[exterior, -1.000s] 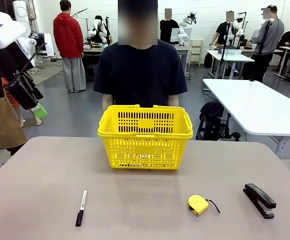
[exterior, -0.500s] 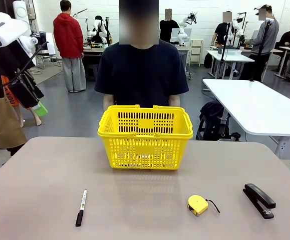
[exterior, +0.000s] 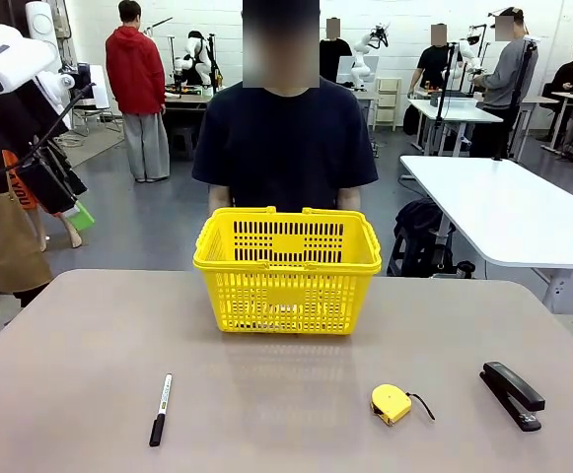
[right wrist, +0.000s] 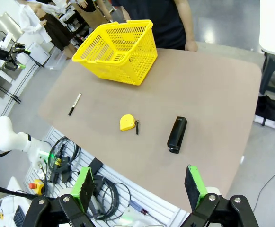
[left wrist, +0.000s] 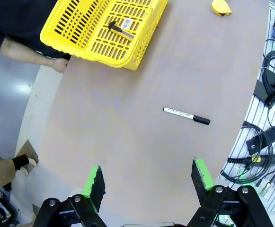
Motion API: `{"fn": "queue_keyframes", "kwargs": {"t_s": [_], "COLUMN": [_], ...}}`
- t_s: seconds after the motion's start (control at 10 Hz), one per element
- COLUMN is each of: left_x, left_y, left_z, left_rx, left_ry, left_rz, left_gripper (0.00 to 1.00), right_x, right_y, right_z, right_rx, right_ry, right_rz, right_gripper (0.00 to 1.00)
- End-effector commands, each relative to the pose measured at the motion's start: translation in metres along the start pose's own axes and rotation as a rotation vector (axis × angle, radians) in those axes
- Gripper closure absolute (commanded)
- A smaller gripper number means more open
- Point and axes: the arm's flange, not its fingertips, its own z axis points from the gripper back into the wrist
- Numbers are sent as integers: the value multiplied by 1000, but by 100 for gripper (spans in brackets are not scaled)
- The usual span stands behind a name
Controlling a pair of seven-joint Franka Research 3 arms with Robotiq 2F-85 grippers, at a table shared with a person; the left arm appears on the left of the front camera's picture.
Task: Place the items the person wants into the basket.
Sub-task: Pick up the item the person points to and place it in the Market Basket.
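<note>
At the far side of the table [exterior: 69, 345], the yellow basket [exterior: 286, 271] stands before the person [exterior: 284, 138]; nearer lie marker [exterior: 160, 409], tape measure [exterior: 392, 404], stapler [exterior: 512, 394] (well apart). Left gripper [left wrist: 148, 170] and right gripper [right wrist: 139, 172] hang above, fingers spread.

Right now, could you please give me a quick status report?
Left gripper, right gripper open, empty. Marker on table, near side of basket. Nothing blocking the marker.

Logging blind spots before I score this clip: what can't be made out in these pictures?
- Front view: what lies in the basket, screened by its slotted wall.
- Left wrist view: the tape measure, cut off by the top edge.
- All views: the print on the marker, too small to read.
</note>
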Motion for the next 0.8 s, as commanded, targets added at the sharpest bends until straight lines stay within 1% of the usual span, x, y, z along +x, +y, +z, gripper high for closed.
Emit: {"fn": "queue_keyframes", "kwargs": {"t_s": [0.0, 0.1, 0.2, 0.4, 0.5, 0.7], "left_x": [-20, -46, -67, -108, -128, -166], "left_y": [14, 25, 34, 41, 47, 58], "left_z": [21, 45, 62, 86, 98, 103], "left_rx": [-118, -255, -338, -376, -371, -326], "left_ry": [-152, -317, -392, -493, -527, -524], "left_rz": [-12, -16, -11, 13, 32, 91], "left_gripper": [5, 5, 5, 5, 5, 5], "right_x": [-1, -1, -1, -1, -1, -1], "right_y": [-1, -1, -1, -1, -1, -1], "right_z": [-1, -1, -1, -1, -1, -1], "right_rx": [21, 21, 21, 21, 21, 21], "right_ry": [-8, -8, -8, -8, -8, -8], "right_rz": [13, 13, 13, 13, 13, 13], "right_gripper": [0, 0, 0, 0, 0, 0]}}
